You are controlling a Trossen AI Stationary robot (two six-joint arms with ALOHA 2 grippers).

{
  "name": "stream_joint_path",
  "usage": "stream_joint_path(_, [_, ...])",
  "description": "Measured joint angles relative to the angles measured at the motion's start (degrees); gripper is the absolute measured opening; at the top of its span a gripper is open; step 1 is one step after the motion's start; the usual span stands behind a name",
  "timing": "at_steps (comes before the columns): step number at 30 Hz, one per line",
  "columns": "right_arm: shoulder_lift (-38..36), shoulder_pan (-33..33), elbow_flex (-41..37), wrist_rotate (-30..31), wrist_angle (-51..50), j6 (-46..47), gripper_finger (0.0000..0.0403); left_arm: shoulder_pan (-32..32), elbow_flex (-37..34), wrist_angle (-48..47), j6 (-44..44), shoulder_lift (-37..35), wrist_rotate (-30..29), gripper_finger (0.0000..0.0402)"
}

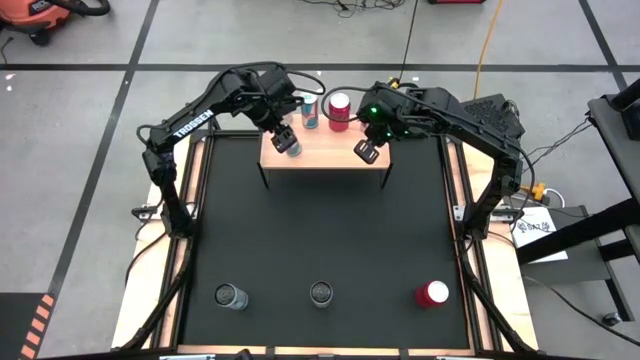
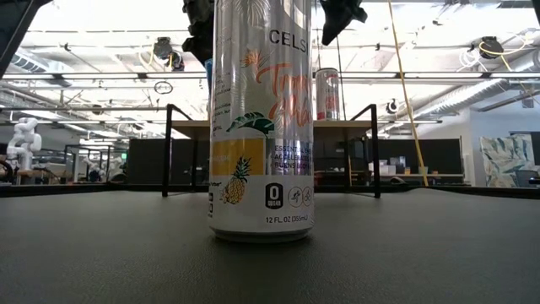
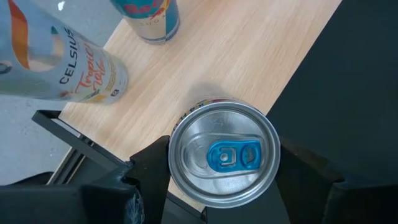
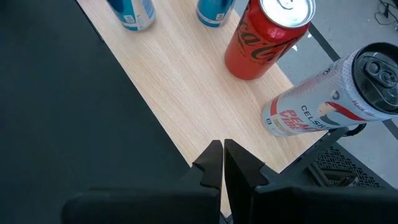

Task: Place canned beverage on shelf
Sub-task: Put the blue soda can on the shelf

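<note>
The shelf (image 1: 330,160), a light-wood board on black legs, stands at the mat's far side. My left gripper (image 1: 289,140) is over its left near part, shut on a silver can with a blue tab (image 3: 225,155). My right gripper (image 1: 367,152) hovers shut and empty over the shelf's right near edge (image 4: 205,124). A teal can (image 1: 310,114), a red can (image 1: 340,108) and a white Celsius can (image 4: 311,106) stand upright on the board's far part. Another Celsius can (image 3: 74,68) stands on the board's far left corner. My left gripper pinches the silver can's upper wall (image 3: 177,180) between its two fingers, one on each side, coming from above and pointing down. The can is upright over the board's near edge. Whether its base rests on the board, I cannot tell; the can itself hides it.
Three more cans stand upright near the black mat's (image 1: 330,240) near edge: a silver one (image 1: 231,296), a Celsius one (image 1: 321,292) that fills the low view (image 2: 261,118), and a red one (image 1: 432,293). The mat between them and the shelf is bare.
</note>
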Motion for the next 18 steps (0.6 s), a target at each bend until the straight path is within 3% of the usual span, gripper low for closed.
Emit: stream_joint_path(18, [0.0,0.0,0.0,0.0,-0.5,0.0,0.0,0.0,0.0,0.8,1.1,0.1,-0.2,0.0252])
